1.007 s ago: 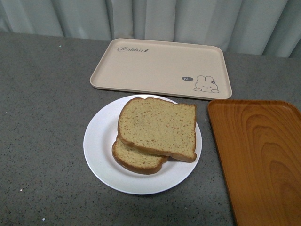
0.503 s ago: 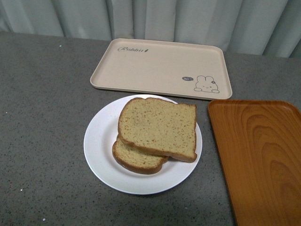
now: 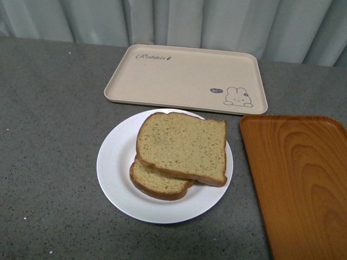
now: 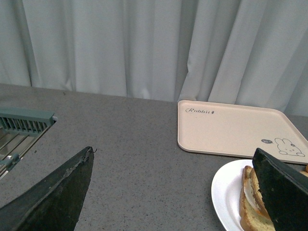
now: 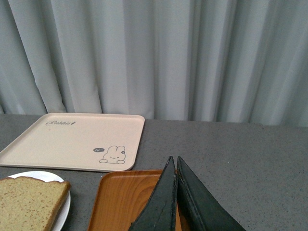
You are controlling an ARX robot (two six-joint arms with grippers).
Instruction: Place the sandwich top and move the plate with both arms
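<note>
The sandwich top (image 3: 181, 146), a tan speckled slice with a brown crust, lies on a like lower slice (image 3: 154, 184), shifted to the right. Both rest on the round white plate (image 3: 111, 162) in the middle of the grey table. No arm shows in the front view. In the left wrist view my left gripper (image 4: 173, 154) is open and empty, and the plate (image 4: 224, 192) with the stacked slices (image 4: 248, 204) lies by one jaw. In the right wrist view my right gripper (image 5: 174, 160) is shut and empty above the orange tray (image 5: 120, 197). The top slice (image 5: 29, 202) shows there too.
A beige rabbit-print tray (image 3: 184, 76) lies just behind the plate. An orange wood-grain tray (image 3: 303, 184) lies to the plate's right, reaching the front edge. A teal slatted rack (image 4: 26, 120) sits at the left edge of the left wrist view. Curtains hang behind the table.
</note>
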